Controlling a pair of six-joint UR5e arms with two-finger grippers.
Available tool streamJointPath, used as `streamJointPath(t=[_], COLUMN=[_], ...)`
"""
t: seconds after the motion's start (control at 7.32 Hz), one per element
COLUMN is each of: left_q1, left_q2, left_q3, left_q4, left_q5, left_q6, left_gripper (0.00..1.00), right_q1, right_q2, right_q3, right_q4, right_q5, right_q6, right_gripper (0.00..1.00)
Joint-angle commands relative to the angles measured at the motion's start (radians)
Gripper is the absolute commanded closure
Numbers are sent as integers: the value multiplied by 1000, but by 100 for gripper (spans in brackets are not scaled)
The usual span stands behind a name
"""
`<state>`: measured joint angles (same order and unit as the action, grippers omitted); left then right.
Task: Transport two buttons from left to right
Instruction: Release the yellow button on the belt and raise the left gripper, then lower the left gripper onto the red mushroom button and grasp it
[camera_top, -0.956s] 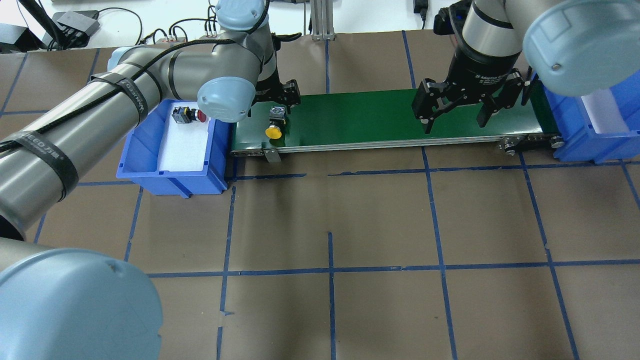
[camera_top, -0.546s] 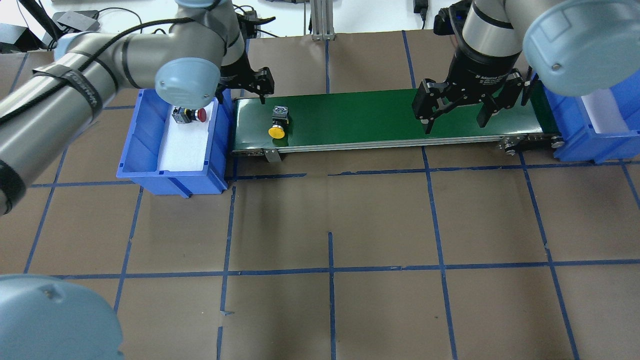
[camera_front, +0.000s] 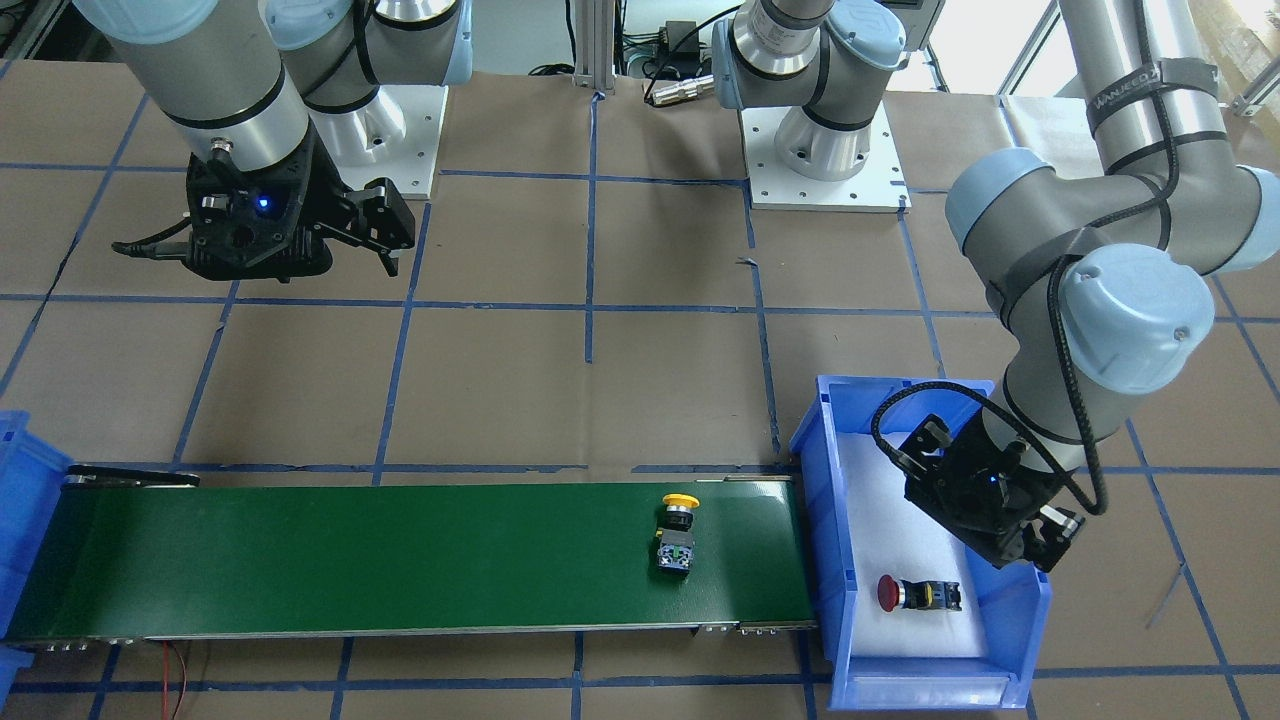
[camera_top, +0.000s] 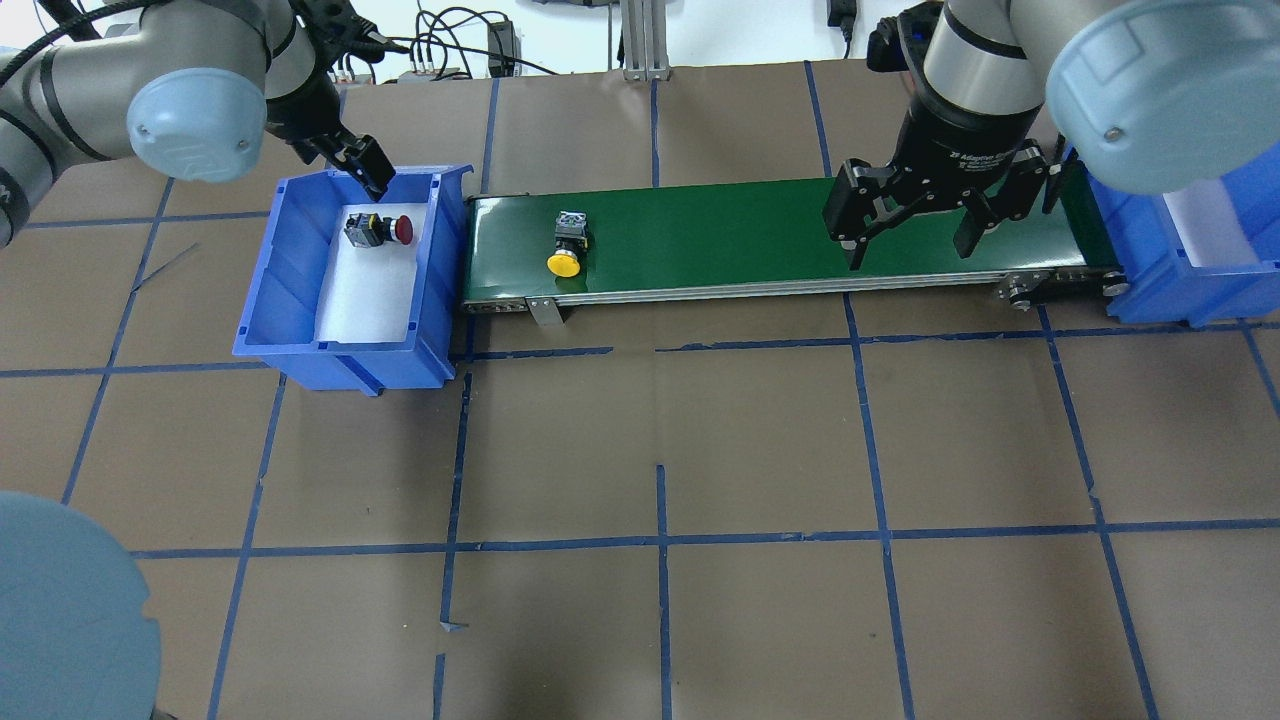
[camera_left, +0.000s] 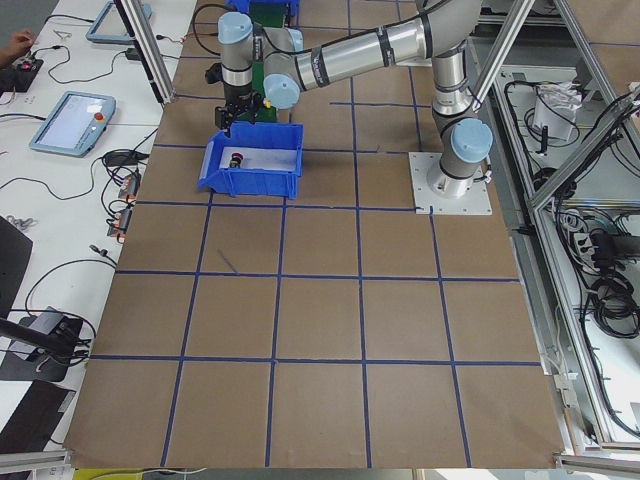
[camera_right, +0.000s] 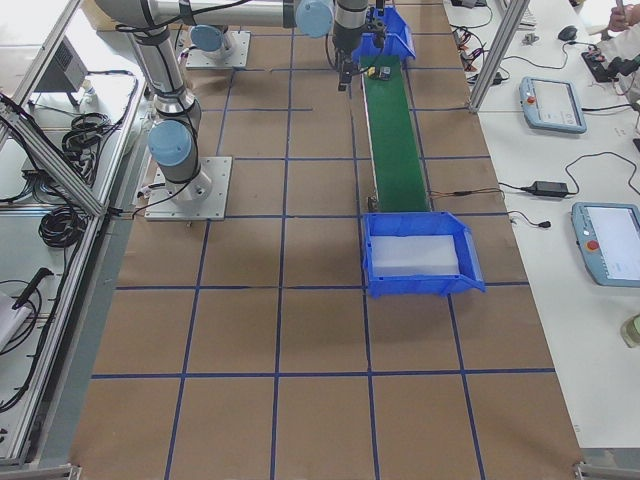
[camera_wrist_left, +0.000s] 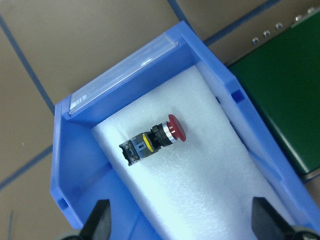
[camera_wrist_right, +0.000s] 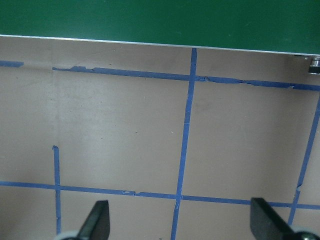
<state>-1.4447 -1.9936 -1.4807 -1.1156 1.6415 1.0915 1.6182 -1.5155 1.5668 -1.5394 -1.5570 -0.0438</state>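
"How far along are they?"

"About halfway, I'd say. On the brown counter (camera_top: 660, 430) a long green belt (camera_top: 720, 225) runs from the blue bin (camera_top: 290, 270) on the robot's left to a second blue bin (camera_top: 1180, 290) on its right. The yellow button (camera_top: 567, 245) lies on the belt near the left end. The red button (camera_wrist_left: 152, 140) is on its side on the white foam in the left bin."

"And the arms?"

"The left fingers (camera_wrist_left: 97, 225) are spread wide and empty, hanging over the bin high above the red button. The right fingers (camera_top: 858, 228) are wide open too, with nothing in them, over the bare counter beside the belt and well apart from the yellow button."

"So what comes next?"

"The red one, I reckon. The left arm needs to drop, straddle that black barrel, close and lift it across to the belt. It lies slantwise, so the wrist may need turning first."
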Motion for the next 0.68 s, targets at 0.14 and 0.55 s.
streamJointPath(t=[0.14,0.55], left_q1=[20,18], left_q2=[-123,-211], left_q3=[0,4], left_q4=[81,155], left_q5=[-3,4], left_q6=[541,616], left_gripper=[4,5], right_q1=[0,0], right_q2=[0,0], right_q3=[-1,-1], right_q4=[4,4], right_q5=[0,1], right_q6=[1,1], right_gripper=[0,0])
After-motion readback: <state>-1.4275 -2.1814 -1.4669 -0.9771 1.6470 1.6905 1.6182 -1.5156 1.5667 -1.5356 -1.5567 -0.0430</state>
